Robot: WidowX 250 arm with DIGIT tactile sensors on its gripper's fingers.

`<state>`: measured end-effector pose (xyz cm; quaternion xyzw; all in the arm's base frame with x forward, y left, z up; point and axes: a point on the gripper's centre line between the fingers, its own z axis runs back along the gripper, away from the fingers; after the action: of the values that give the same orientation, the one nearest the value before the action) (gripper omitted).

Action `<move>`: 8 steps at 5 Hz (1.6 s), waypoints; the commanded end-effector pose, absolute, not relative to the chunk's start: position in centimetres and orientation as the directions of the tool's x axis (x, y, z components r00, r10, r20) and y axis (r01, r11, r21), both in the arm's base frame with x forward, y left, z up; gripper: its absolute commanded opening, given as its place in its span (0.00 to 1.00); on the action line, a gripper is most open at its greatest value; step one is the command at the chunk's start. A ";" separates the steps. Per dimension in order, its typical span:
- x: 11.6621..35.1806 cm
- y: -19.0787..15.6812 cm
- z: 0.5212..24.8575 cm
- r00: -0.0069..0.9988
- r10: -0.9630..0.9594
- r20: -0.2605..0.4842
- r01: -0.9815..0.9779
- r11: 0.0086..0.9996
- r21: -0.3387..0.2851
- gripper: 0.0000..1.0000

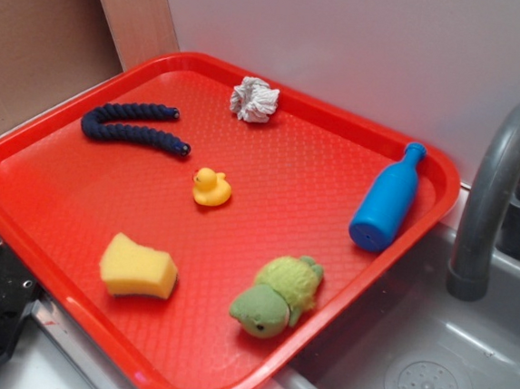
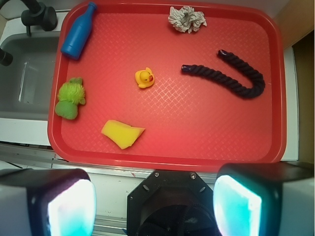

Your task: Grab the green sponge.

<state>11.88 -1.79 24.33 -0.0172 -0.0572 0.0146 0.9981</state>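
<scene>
Lying near tray's (image 1: 67, 314) front rim, yellow sponge (image 1: 139, 268); gripper (image 2: 154, 196) spread wide, apparently empty, off tray.

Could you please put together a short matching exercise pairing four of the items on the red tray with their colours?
Items:
1. sponge
2. bottle
3. rope
4. plush turtle

Colours:
A. blue
B. green
C. yellow
D. dark navy

Pairs: 1-C, 2-A, 3-D, 4-B
</scene>
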 end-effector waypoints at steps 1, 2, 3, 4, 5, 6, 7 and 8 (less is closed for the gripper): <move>11.9 -1.8 24.3 0.993 0.031 0.114 -0.027 0.999 -0.036 1.00; 13.0 -2.7 24.7 0.961 -0.221 0.163 0.219 0.975 0.030 1.00; 14.9 -3.0 24.6 0.872 -0.460 0.167 0.452 0.888 0.086 1.00; 16.1 -3.4 23.6 0.735 -0.673 0.085 0.663 0.739 0.123 1.00; 16.2 -4.1 20.5 0.543 -0.836 0.080 0.820 0.548 0.166 1.00; 16.5 -6.1 16.0 0.354 -0.932 0.083 0.918 0.363 0.159 1.00; 16.6 -7.0 13.1 0.366 -0.927 0.087 0.915 0.375 0.148 1.00; 16.2 -8.1 9.3 0.408 -0.910 0.067 0.906 0.413 0.094 1.00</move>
<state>16.23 -7.34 8.83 0.0186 -0.0412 -0.5353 0.8435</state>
